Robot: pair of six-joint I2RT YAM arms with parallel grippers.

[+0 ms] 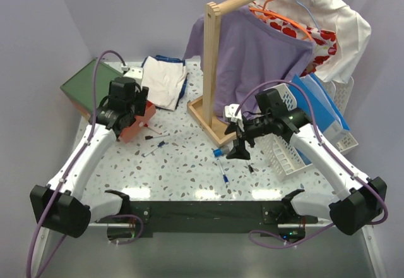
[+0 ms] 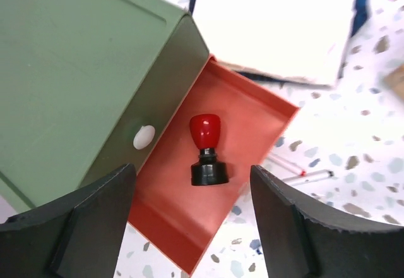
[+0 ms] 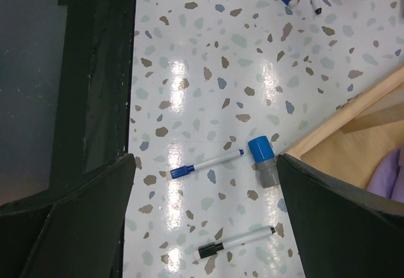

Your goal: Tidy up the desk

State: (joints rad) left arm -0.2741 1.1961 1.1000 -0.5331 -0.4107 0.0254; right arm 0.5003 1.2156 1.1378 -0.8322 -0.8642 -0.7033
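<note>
From the top external camera, the desk (image 1: 183,167) is seen across the middle of the frame, its speckled white top running from the arm bases to the back wall. The left gripper (image 1: 134,115) is held over an orange-red drawer (image 1: 134,129) drawn out of a green-topped drawer box (image 1: 88,83) at the desk's back left corner. A folded white cloth (image 1: 163,82) is laid just beside the box. The right gripper (image 1: 238,146) is hung above the desk near the base of a wooden clothes rack (image 1: 211,63), with a white basket (image 1: 283,155) to its right.

In the left wrist view, the jaws are spread wide and nothing is held. Between them, a stamp (image 2: 205,148) with a red handle and black base is stood upright in the drawer.

In the right wrist view, the jaws are likewise set wide apart and empty. Below them, a blue-capped marker (image 3: 207,163), a blue-capped grey cylinder (image 3: 261,162) and a black-capped marker (image 3: 235,241) are scattered on the desk, the cylinder just beside the rack's base. The black front rail (image 3: 95,69) is seen at the left.
</note>
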